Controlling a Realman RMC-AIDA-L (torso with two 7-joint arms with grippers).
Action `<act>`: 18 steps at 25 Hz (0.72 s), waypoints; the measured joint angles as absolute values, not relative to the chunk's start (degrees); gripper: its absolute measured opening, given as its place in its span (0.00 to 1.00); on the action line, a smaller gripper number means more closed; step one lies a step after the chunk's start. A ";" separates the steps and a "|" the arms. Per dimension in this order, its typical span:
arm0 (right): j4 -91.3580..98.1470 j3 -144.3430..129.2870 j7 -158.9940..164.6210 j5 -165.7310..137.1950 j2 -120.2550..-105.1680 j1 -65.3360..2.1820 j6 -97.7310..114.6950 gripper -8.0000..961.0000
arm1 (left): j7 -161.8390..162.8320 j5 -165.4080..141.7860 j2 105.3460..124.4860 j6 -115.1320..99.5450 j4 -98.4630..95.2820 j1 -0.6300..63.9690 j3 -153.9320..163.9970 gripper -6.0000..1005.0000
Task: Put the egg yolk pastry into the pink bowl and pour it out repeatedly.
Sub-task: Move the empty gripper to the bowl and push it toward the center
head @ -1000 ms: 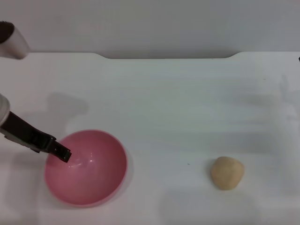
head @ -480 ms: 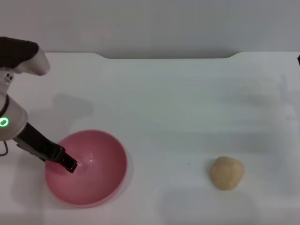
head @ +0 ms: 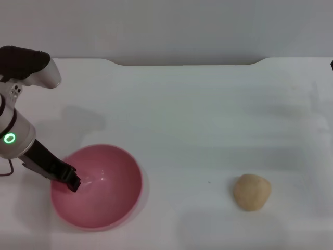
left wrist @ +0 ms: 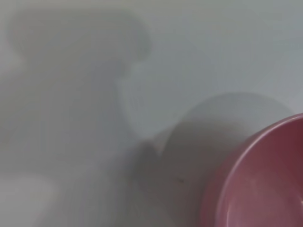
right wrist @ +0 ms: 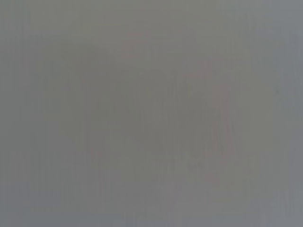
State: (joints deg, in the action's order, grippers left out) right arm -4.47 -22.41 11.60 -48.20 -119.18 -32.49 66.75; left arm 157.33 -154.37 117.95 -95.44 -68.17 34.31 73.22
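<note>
The pink bowl (head: pixel 99 188) stands upright on the white table at the front left, and nothing lies in it. The left wrist view shows part of the pink bowl's rim (left wrist: pixel 265 179) with its shadow on the table. My left gripper (head: pixel 73 182) reaches in from the left, and its black tip is over the bowl's left rim, just inside it. The egg yolk pastry (head: pixel 252 192), a pale tan lump, lies on the table at the front right, far from the bowl. My right gripper is out of view.
The white table (head: pixel 197 120) ends at the back in a notched edge against a grey wall. My left arm's elbow (head: pixel 28 65) sits high at the back left. The right wrist view shows only plain grey.
My left arm's elbow has swung further into view at the back left. The gripper tip has moved down along the bowl's left side. Bowl and pastry have barely moved.
</note>
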 joint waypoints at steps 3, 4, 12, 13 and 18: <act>-4.43 -22.41 11.60 -48.11 -119.18 -32.46 66.77 0.53 | 157.34 -154.37 117.95 -95.45 -68.16 34.44 73.19 0.43; -4.41 -22.41 11.60 -48.06 -119.18 -32.41 66.78 0.53 | 157.29 -154.36 117.95 -95.49 -68.15 34.49 73.22 0.40; -4.37 -22.36 12.87 -47.88 -119.18 -32.39 66.77 0.53 | 157.05 -154.29 117.95 -95.70 -68.11 34.85 73.47 0.11; -4.33 -22.39 14.41 -47.90 -119.18 -32.45 66.65 0.53 | 157.08 -154.25 117.95 -95.70 -68.12 34.87 73.47 0.08; -2.22 -23.18 27.81 -49.96 -118.66 -33.82 62.71 0.53 | 157.19 -154.09 117.97 -95.37 -68.35 35.08 73.09 0.00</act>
State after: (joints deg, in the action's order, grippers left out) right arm -2.22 -23.18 27.81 -49.96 -118.66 -33.82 62.72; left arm 157.19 -154.09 117.97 -95.37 -68.35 35.08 73.09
